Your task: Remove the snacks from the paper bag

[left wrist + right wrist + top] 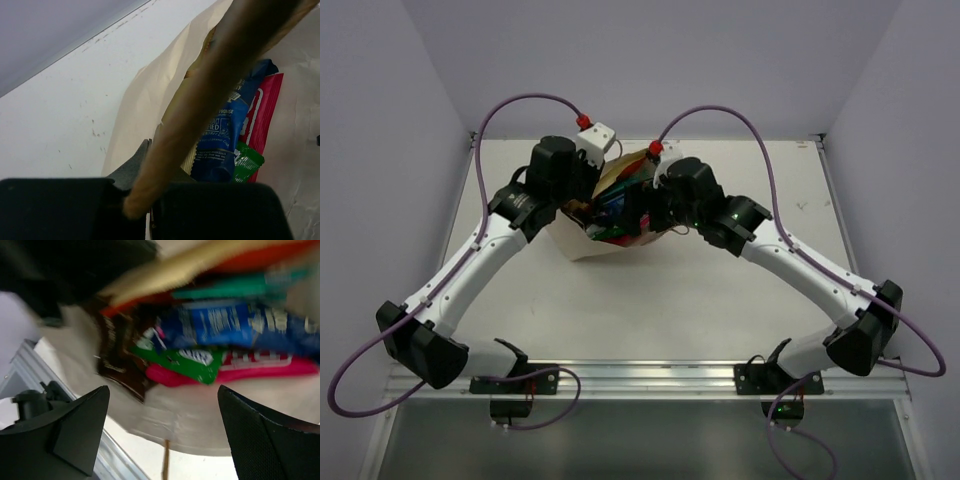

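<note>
The left gripper's (137,202) jaws were pinched shut on the rim, it seemed to hold the mouth of the paper bag (582,243) up off the worktop (700,290), so the right gripper (162,392), jaws wide open, could reach the snacks (225,325) lying inside the bag.

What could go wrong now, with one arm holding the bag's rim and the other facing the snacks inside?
The left end effector is shut on only the thin rim of the paper bag; a tug could make it slip or tear. The blue pack, green pack and pink pack overlap closely, so the open right end effector may well pinch two at once, or catch the paper lip beneath them.
</note>
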`<state>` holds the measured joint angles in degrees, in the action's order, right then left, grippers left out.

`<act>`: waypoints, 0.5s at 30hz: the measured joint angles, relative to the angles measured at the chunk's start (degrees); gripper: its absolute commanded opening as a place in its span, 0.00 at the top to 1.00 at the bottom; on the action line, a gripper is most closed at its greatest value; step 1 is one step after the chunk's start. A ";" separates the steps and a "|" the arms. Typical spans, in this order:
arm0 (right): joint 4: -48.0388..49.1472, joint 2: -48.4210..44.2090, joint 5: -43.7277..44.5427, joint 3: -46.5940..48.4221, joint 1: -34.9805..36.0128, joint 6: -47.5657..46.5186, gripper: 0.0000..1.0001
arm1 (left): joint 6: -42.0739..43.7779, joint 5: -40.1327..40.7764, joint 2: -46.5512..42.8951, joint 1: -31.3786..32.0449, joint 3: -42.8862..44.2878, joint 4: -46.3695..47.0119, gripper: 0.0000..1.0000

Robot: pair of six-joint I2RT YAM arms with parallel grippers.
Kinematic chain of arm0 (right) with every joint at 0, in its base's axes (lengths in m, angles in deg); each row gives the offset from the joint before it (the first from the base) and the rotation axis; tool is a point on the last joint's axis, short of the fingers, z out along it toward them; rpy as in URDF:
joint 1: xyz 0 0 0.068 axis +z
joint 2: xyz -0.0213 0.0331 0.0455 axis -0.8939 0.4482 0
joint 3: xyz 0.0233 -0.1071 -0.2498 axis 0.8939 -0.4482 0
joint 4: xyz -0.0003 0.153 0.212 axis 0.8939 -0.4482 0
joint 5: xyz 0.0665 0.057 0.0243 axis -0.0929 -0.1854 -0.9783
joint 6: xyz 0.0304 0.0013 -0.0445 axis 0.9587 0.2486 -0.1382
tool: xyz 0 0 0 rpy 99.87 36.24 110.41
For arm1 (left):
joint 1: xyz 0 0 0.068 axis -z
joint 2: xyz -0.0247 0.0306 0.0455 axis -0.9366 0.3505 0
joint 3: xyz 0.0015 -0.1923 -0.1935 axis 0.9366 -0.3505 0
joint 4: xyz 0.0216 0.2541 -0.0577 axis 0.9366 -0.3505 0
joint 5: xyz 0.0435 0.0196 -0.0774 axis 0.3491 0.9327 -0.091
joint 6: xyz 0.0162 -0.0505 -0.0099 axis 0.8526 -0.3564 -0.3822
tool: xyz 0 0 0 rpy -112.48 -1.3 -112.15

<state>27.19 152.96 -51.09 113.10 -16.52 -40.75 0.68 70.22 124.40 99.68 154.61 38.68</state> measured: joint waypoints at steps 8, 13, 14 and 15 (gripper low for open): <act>0.00 1.68 9.62 -5.18 -0.02 15.52 0.08 | -6.49 0.48 -1.16 0.96 -2.60 2.01 1.00; -0.44 5.88 14.56 -0.35 -0.02 23.87 0.11 | -9.38 0.42 -2.29 2.73 -3.23 2.12 1.00; -0.55 6.78 15.41 0.22 -0.02 25.51 0.11 | -9.62 0.42 -2.36 2.99 -3.23 2.08 1.00; -0.57 7.50 15.91 0.35 -0.02 27.06 0.12 | -9.88 0.33 -2.38 3.26 -3.23 2.05 1.00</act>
<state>26.62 160.46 -35.17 113.45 -16.54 -13.69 -9.20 70.54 122.02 102.93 151.38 40.74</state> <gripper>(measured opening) 0.894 0.032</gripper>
